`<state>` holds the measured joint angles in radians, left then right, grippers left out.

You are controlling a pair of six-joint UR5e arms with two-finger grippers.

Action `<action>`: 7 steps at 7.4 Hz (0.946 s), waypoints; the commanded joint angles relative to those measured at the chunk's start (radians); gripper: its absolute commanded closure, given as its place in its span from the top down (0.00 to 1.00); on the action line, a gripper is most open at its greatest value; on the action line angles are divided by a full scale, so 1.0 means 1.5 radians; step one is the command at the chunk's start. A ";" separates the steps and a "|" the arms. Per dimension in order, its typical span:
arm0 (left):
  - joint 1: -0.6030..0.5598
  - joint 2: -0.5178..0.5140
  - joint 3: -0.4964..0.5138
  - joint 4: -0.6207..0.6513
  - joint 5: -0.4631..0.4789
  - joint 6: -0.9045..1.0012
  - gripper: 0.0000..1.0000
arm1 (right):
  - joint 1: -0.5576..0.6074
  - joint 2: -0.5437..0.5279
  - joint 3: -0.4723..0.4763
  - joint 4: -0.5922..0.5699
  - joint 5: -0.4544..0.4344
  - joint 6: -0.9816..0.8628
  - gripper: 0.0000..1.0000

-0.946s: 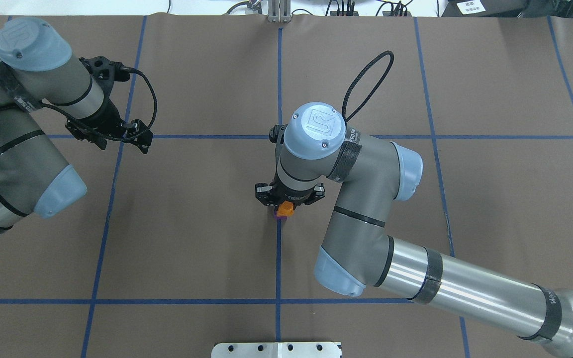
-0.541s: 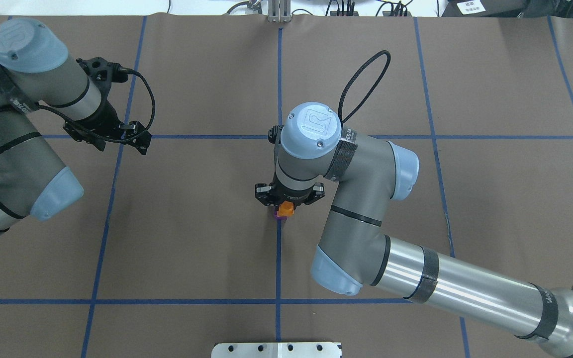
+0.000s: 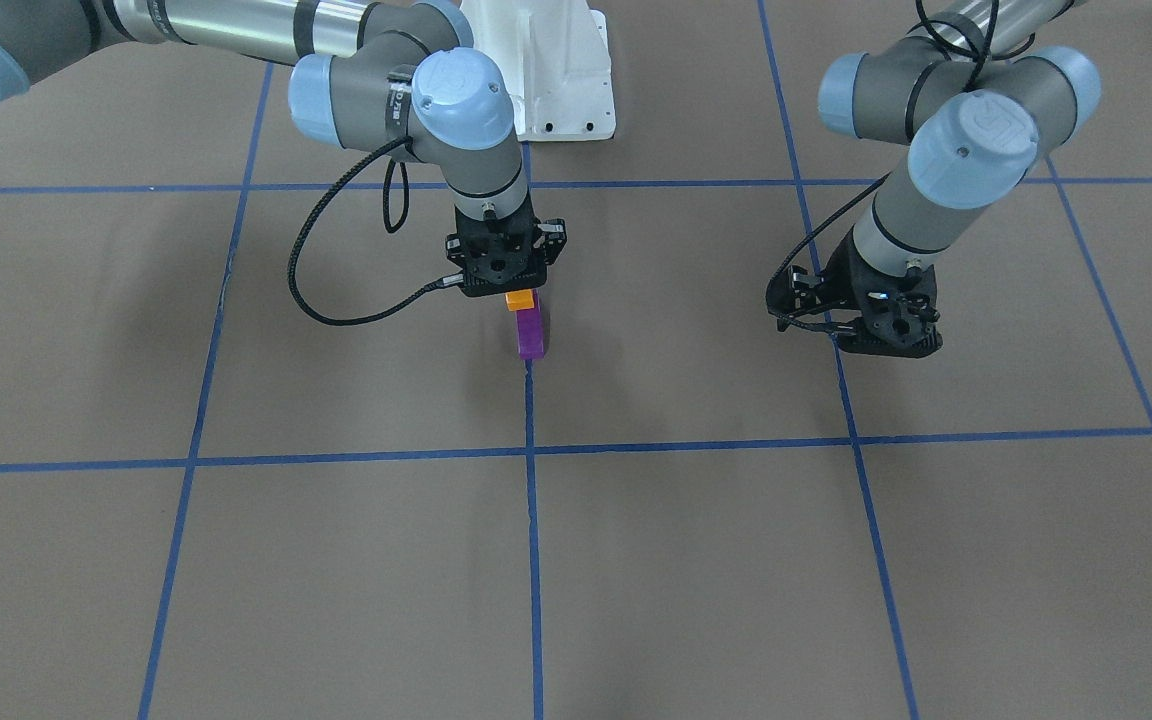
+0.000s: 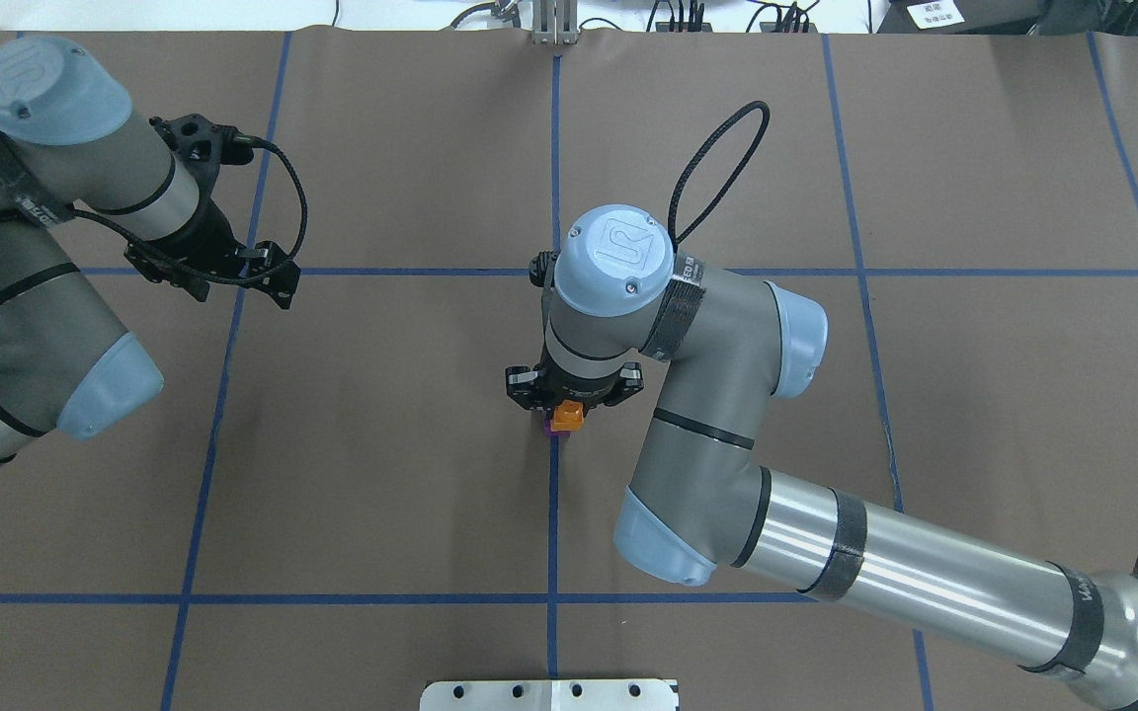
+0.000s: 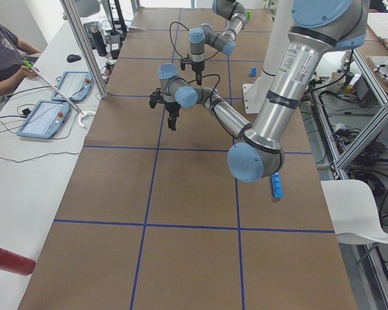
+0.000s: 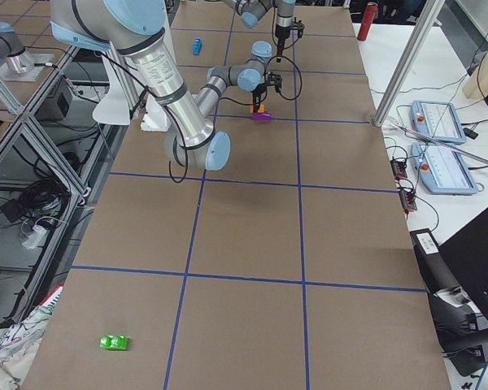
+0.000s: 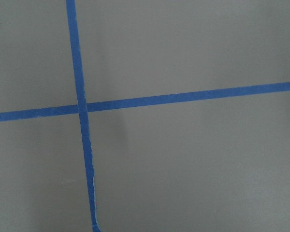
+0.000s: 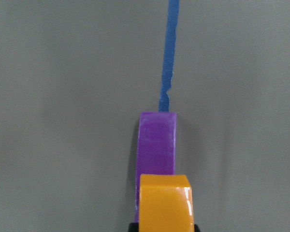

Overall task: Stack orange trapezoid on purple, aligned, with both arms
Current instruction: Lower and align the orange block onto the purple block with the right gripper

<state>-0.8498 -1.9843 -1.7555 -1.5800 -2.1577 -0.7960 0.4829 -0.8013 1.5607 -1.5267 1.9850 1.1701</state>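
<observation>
Fingers of the right arm's black gripper [image 3: 518,293] are clamped on the small glossy orange plastic trapezoid brick [image 8: 165,200]. It is held directly over the small glossy dark purple plastic brick [image 8: 157,145], which rests on a blue tape line [image 8: 171,48] mid-table; whether the two are pressed together cannot be told. Well apart, the left arm's black gripper [image 4: 223,269] hangs above a tape crossing, and its finger state cannot be told.

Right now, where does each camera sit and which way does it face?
Front-facing: across the table, facing the robot; left arm, right arm.
Overhead: behind the robot, looking down; both arms.
Exterior left: table's left end; left arm near.
Exterior right: opposite end; right arm near.
Left wrist: down at a tape cross; no body.
Right wrist: down on orange trapezoid and purple brick.
Shared: front-facing and overhead show the right end effector holding the orange trapezoid.
</observation>
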 commanded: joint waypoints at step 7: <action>0.001 0.000 -0.021 0.001 -0.004 -0.027 1.00 | 0.006 0.005 -0.002 -0.003 0.001 -0.002 0.00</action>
<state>-0.8487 -1.9850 -1.7797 -1.5785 -2.1631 -0.8227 0.4931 -0.7937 1.5586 -1.5308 1.9880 1.1673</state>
